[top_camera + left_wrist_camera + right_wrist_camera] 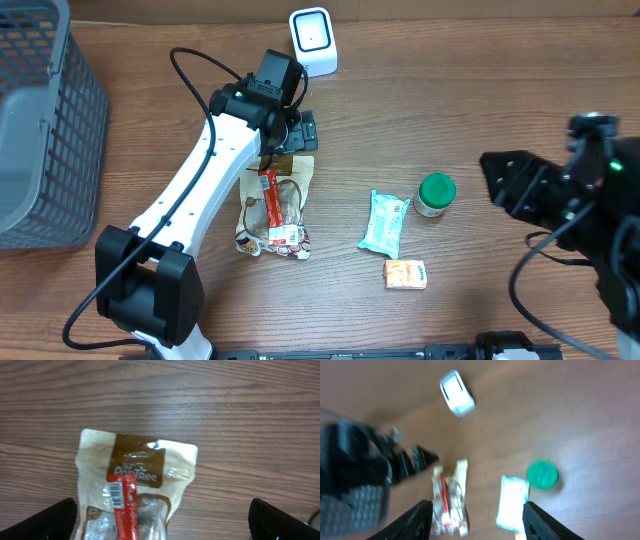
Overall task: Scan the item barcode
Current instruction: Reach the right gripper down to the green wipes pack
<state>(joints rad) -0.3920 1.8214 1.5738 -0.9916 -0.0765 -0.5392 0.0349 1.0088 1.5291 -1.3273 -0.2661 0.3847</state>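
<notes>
A grey basket (pixel 45 130) fills the far-left corner of the tabletop (pixel 480 80). The bag (pixel 272 210) lies left of centre with its barcode (pixel 116 495) facing up, and the white scanner (pixel 313 40) stands beyond it. The left tool (pixel 162 515) hangs over the bag's far end, fingers wide apart and empty. The right tool (pixel 477 510), at the right, is blurred but apart, holding nothing.

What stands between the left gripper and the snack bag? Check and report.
Nothing visible. The left gripper hovers open directly over the top end of the snack bag. The pale pouch, green-lidded jar and orange packet lie well aside.
</notes>
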